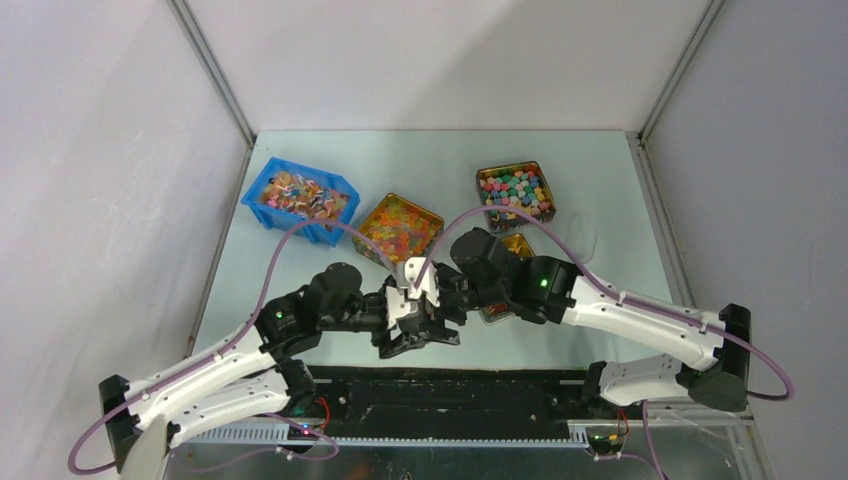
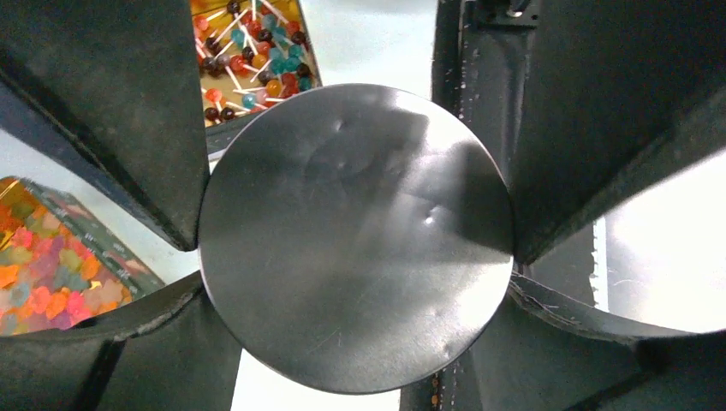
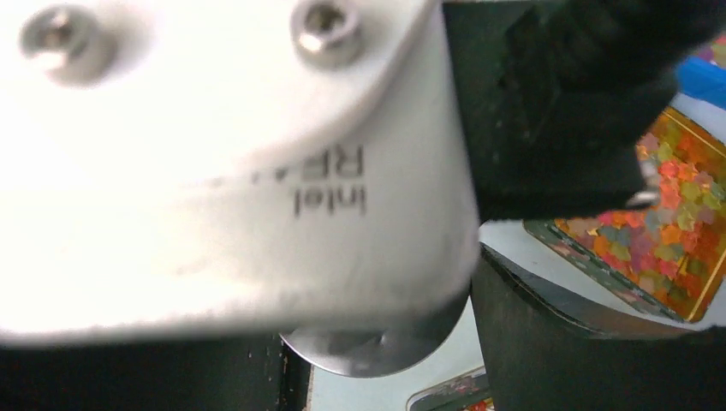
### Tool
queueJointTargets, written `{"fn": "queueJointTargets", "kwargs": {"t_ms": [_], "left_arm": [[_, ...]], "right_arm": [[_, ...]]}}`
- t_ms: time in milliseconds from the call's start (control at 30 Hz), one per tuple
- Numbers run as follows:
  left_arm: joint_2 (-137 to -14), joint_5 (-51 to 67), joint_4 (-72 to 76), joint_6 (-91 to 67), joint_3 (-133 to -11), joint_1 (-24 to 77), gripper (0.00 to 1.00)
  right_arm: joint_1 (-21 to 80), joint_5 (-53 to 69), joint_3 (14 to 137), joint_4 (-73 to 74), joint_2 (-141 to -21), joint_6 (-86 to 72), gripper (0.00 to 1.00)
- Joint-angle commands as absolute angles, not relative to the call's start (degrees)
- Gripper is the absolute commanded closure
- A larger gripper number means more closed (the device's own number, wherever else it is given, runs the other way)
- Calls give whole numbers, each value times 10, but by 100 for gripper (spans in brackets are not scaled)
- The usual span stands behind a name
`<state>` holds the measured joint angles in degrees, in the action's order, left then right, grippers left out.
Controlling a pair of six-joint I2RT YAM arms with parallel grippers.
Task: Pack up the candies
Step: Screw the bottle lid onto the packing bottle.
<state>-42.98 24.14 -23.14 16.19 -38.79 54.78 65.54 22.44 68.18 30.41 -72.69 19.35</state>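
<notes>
Left fingers (image 1: 405, 343) and right fingers (image 1: 447, 305) both clamp wide on one round grey metal disc (image 2: 355, 240) above the worktop (image 1: 440, 160), multicoloured lollipop candies (image 2: 257, 60) lying in a gold tin (image 2: 311, 51) beyond; an uneven release could drop it.

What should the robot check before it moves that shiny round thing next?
1. Left end effector grips the round metal disc: ok, fingers press both edges.
2. Right end effector holding it too: ok, its fingers clamp the disc.
3. Lollipops ready in their open tin: ok.
4. Room between the arms: not ok, both end effectors crowd together.
5. Whether the disc is a lid or a tin bottom: cannot tell.
</notes>
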Motion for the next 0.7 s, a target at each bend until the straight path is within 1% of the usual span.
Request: {"fn": "queueJointTargets", "kwargs": {"t_ms": [0,167,233,300,367,400,500,667], "left_arm": [[-421,124,-51,93,-410,540,69],[-422,122,-30,85,-400,540,69],[-422,125,-36,89,-399,540,69],[-420,128,-45,97,-397,540,69],[-418,130,-59,107,-397,540,69],[-416,131,-64,114,-397,540,69],[-412,130,-86,126,-393,540,68],[-405,128,-91,132,-368,540,68]], "right_arm": [[676,128,686,260,-755,96,27],[678,112,686,237,-761,82,26],[678,108,686,236,-760,84,24],[678,107,686,237,-756,89,20],[676,107,686,241,-752,95,14],[675,107,686,243,-750,99,9],[670,103,686,261,-743,110,1],[653,106,671,279,-717,127,0]]}}
